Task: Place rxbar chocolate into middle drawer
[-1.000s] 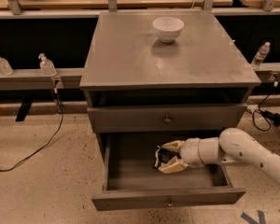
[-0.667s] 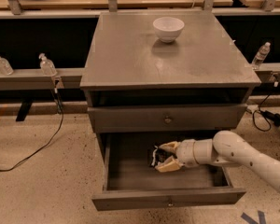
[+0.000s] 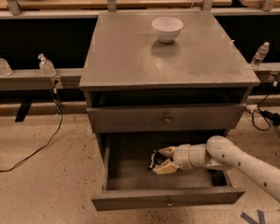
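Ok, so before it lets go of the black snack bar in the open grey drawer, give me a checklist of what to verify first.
1. Grey wooden middle drawer pulled open: ok.
2. Two-finger gripper inside that drawer: ok.
3. Small black rxbar chocolate wrapper held in the gripper: ok.
4. Wrapper touching the drawer floor: cannot tell.
5. Upper knobbed drawer front shut, above the gripper and not touching it: ok.
6. White bowl on the grey cabinet top, well away from the gripper: ok.
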{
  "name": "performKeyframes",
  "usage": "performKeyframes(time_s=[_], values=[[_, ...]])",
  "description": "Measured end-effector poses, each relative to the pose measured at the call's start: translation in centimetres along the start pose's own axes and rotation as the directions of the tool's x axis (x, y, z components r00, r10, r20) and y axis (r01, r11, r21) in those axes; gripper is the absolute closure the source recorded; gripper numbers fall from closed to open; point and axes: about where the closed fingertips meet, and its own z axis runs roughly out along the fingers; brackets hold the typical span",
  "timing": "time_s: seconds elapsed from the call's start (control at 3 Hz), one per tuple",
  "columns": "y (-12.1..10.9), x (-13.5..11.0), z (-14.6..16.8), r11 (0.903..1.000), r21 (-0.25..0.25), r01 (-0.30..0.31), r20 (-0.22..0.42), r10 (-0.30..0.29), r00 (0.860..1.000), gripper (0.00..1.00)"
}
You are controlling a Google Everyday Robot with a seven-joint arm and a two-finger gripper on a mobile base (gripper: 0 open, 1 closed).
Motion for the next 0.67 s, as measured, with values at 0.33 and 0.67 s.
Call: performKeyframes(time_s=[0.33,0.67], values=[[-0.19,1.17,0.80,0.9995,0.000,-0.030,-0.019,0.030,0.999,0.96],[-0.55,1.65,0.84,0.9982,0.015,-0.058,-0.025,0.058,0.998,0.81]])
